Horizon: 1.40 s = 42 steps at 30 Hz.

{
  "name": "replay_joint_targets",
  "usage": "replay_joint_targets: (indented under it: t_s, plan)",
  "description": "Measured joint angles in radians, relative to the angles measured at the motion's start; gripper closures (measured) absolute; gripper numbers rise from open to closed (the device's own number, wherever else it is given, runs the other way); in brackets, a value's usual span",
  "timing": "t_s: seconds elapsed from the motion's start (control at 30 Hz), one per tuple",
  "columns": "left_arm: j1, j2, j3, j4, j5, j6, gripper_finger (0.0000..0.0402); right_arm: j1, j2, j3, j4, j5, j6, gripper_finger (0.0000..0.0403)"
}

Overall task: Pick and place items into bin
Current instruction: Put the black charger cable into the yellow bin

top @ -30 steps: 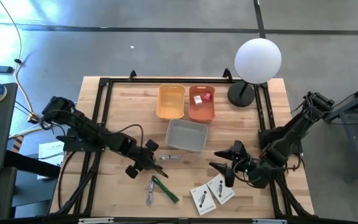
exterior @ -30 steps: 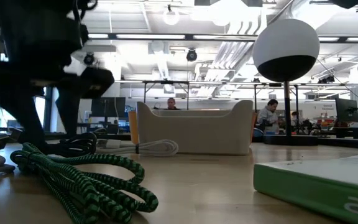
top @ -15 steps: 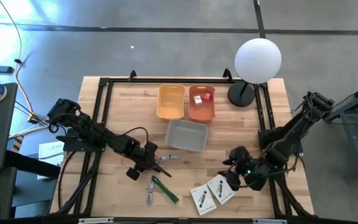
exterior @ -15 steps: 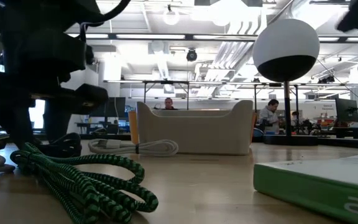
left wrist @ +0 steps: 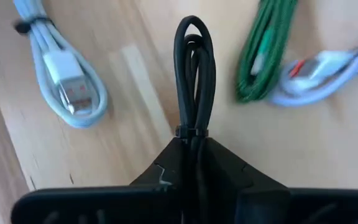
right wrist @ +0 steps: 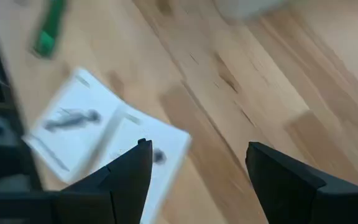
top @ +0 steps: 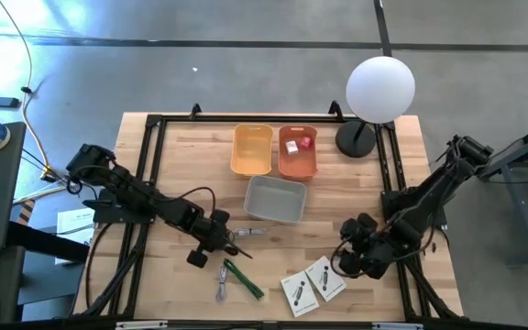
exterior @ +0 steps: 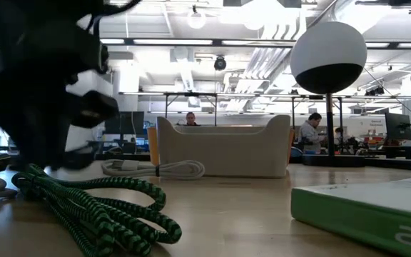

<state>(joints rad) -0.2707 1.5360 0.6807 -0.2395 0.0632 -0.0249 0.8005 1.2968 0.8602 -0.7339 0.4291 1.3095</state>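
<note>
The left gripper (left wrist: 191, 146) is clenched on a bundled black cable (left wrist: 194, 74) — its lower end is hidden between the fingers, its tied loop pointing straight ahead of the wrist, long axis in line with the gripper, just above the wooden bench (top: 191, 165) at about 7 o'clock from the grey rectangular plastic bin (top: 275, 199). Beside it lie a coiled white USB cable (left wrist: 64, 74) and a green braided cable (left wrist: 263, 53), the latter blurred and cut off. The right gripper (right wrist: 194, 168) is released, hovering over two white flat packets with dark marks (top: 312, 283) — smeared in its wrist view — at 5 o'clock from the bin.
</note>
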Motion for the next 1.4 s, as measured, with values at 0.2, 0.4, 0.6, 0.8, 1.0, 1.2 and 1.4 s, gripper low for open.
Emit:
replay_joint_targets:
  t_s: [0.2,0.4,0.6,0.8,1.0,1.2,1.4]
  plan:
    - [0.002,-0.094,0.008,0.002,-0.033,-0.062,0.0394,0.0,0.0,-0.148,0.094,-0.024,0.07,0.0155]
    - [0.002,-0.205,0.079,-0.003,-0.185,-0.051,0.0389,-0.015,0.001,-0.327,0.426,-0.023,0.082,0.0155]
    - [0.079,-0.255,0.168,-0.039,-0.331,0.064,0.0393,-0.049,0.001,-0.422,0.643,-0.02,0.082,0.0155]
    - [0.268,-0.221,0.204,-0.045,-0.236,0.212,0.0391,-0.095,0.0,-0.425,0.642,-0.002,0.06,0.0155]
    - [0.471,-0.211,0.204,0.005,-0.148,0.342,0.0391,-0.13,0.0,-0.425,0.643,-0.02,0.086,0.0155]
    - [0.707,-0.186,0.205,0.022,-0.059,0.472,0.0394,-0.2,0.0,-0.425,0.643,-0.016,0.082,0.0155]
    - [0.88,-0.093,0.205,0.076,0.107,0.566,0.039,-0.293,0.0,-0.425,0.665,-0.021,0.079,0.0155]
